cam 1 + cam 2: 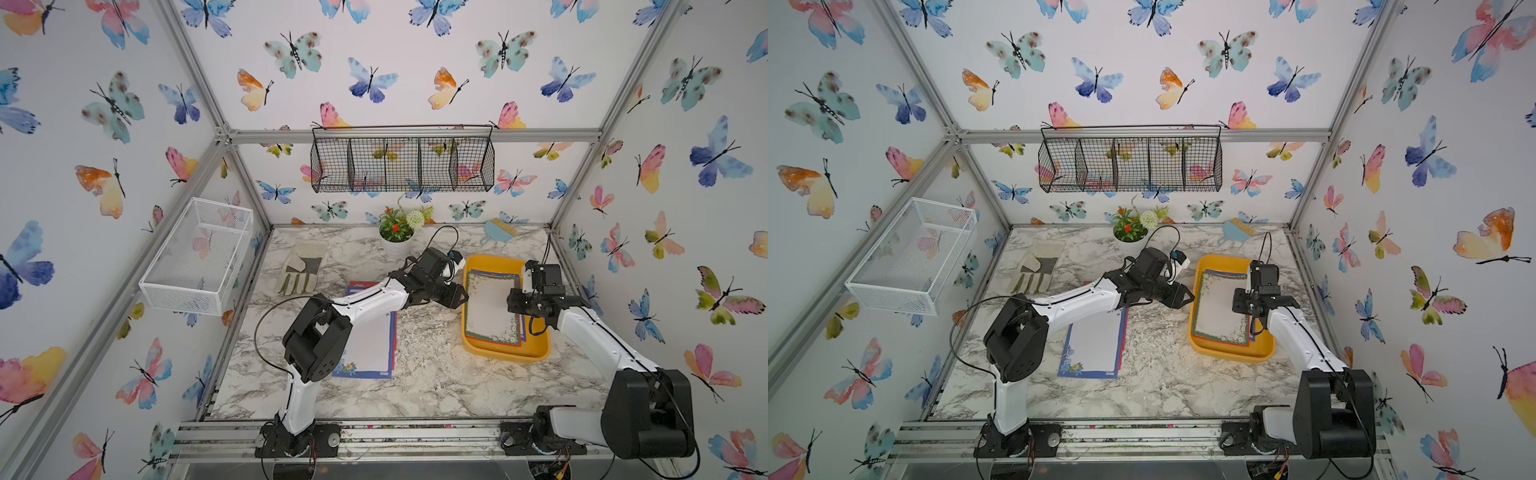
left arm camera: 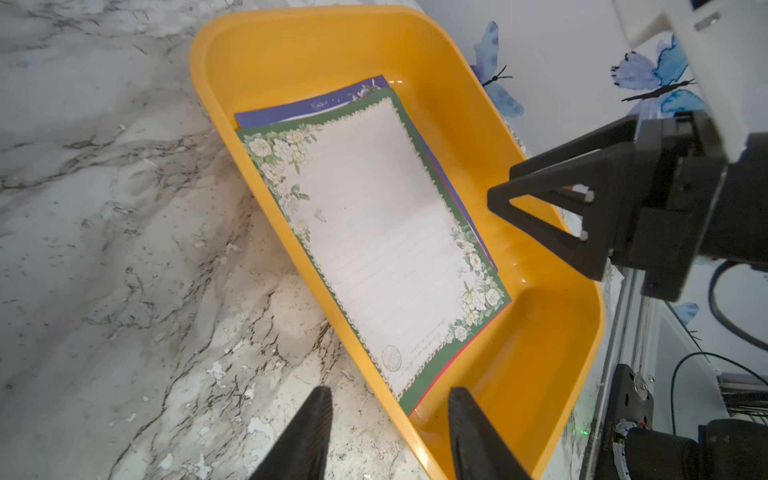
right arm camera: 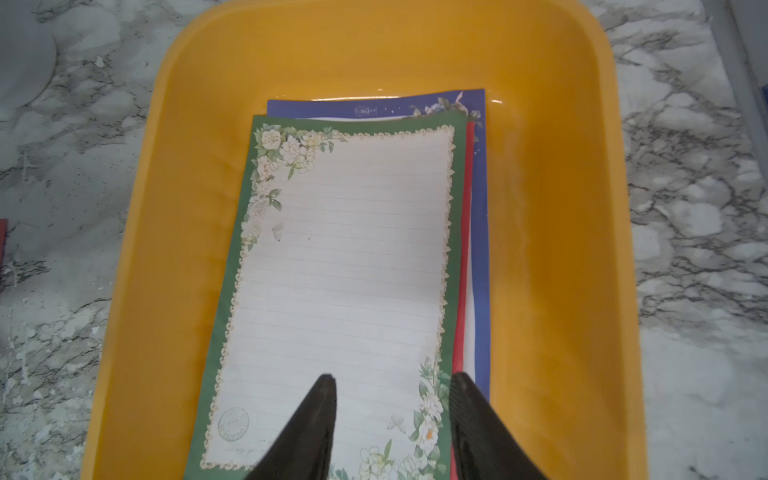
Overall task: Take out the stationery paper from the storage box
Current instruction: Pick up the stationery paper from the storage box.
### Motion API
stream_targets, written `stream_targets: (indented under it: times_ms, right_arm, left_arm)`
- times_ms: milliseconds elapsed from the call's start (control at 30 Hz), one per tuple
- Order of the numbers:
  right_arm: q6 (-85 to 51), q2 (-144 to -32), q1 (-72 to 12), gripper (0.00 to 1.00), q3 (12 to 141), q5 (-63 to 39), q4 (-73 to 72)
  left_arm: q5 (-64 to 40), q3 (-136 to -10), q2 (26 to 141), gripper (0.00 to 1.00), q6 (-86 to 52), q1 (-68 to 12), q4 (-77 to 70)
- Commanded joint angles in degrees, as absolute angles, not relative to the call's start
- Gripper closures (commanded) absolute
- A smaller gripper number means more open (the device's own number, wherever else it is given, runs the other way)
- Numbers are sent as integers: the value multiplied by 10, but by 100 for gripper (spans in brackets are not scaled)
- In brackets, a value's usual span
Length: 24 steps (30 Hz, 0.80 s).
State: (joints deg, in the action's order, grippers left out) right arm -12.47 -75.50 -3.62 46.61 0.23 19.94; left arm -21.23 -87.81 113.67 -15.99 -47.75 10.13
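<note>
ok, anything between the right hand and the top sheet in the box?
Nothing visible. The green-bordered top sheet lies uncovered in the box, and the right hand hangs directly over it, jaws apart with nothing in them. The left hand sits at the box's wall on the other side, out of that path.

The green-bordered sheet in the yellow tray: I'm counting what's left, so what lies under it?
A red-edged sheet and a blue-bordered sheet peek out from under the green-bordered sheet in the storage box. Their middles are covered, so any further sheets beneath cannot be seen.
</note>
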Motion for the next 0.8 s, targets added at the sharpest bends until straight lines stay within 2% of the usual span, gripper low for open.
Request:
stream_targets:
  times_ms: [0,200,767]
  right_arm:
    - [-142,-768,-25,52,451,-10,155]
    - [-152,-795,-10,52,433,-1,128]
    - [-160,-861,9,55,425,-66,100]
  left_arm:
    - [-246,-878,1161,51,-183,-478,101]
    - [-272,-878,1182,52,-208,-477,101]
    - [-291,-868,1197,53,-236,-465,109]
